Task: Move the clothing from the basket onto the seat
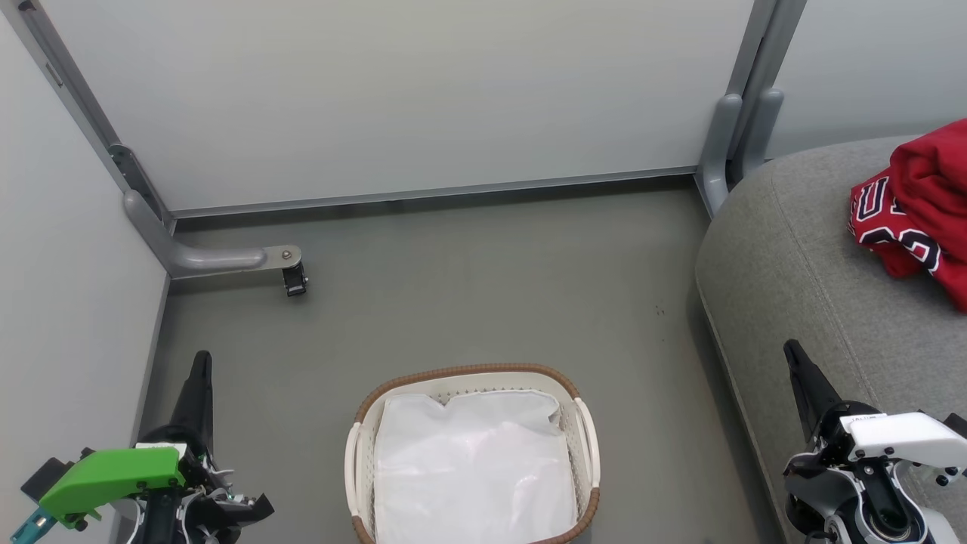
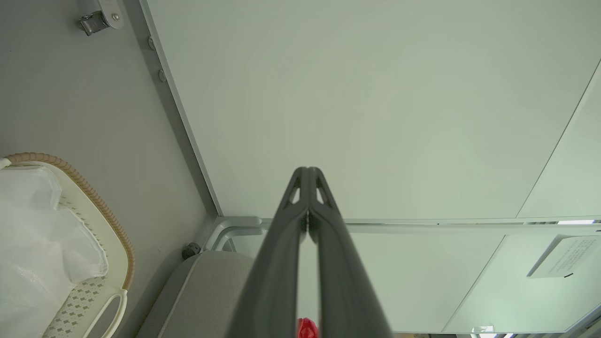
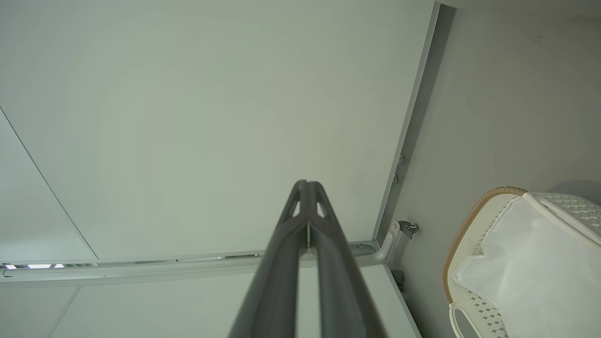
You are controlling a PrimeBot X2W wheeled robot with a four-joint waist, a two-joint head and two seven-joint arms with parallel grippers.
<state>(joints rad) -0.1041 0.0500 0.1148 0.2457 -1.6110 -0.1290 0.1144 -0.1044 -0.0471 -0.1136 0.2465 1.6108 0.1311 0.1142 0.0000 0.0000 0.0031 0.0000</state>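
Red jersey clothing lies on the grey upholstered seat, right of the cream perforated basket. Fingers of left gripper and right gripper are together.

A: A home?

B: No — a robot test bay dressed like one. Behind the basket stand pale partition panels in grey metal frames, one foot ending in a caster.

A: What makes it homely?

B: Right of the basket, a grey upholstered sofa seat; under the basket, plain grey floor running to the panels — a staged corner.
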